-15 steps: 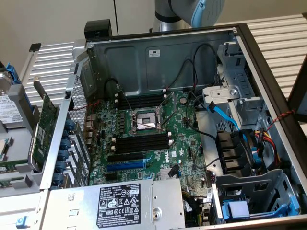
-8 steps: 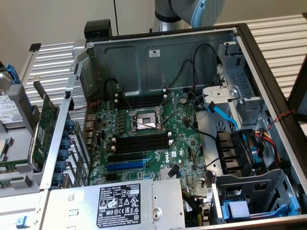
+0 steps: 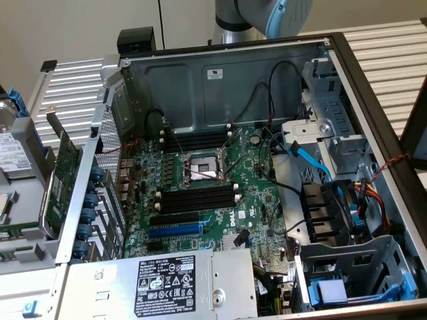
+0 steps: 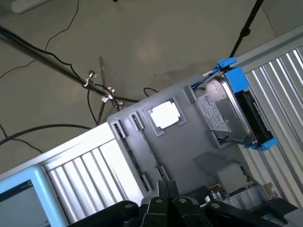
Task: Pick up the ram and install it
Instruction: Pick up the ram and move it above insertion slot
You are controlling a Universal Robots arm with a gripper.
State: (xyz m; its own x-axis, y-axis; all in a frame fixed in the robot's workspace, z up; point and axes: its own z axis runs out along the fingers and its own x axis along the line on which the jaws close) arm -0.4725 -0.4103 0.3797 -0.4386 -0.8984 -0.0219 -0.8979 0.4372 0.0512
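exterior view: open computer case (image 3: 220, 73) is sitting on the slatted table (image 3: 390, 57), its motherboard (image 3: 223, 207) showing black memory slots (image 3: 197, 199). green expansion card (image 3: 63, 170) is leaning outside the case at the exterior view's left.
wrist view: pincer (image 4: 167, 185) is hovering clenched over a grey tray (image 4: 189, 142). thin dark stick, seemingly the ram (image 4: 149, 151), is standing edge-on in the tray's long groove, near the fingertips. hard drive (image 4: 227, 111) is sitting in the tray's right end.
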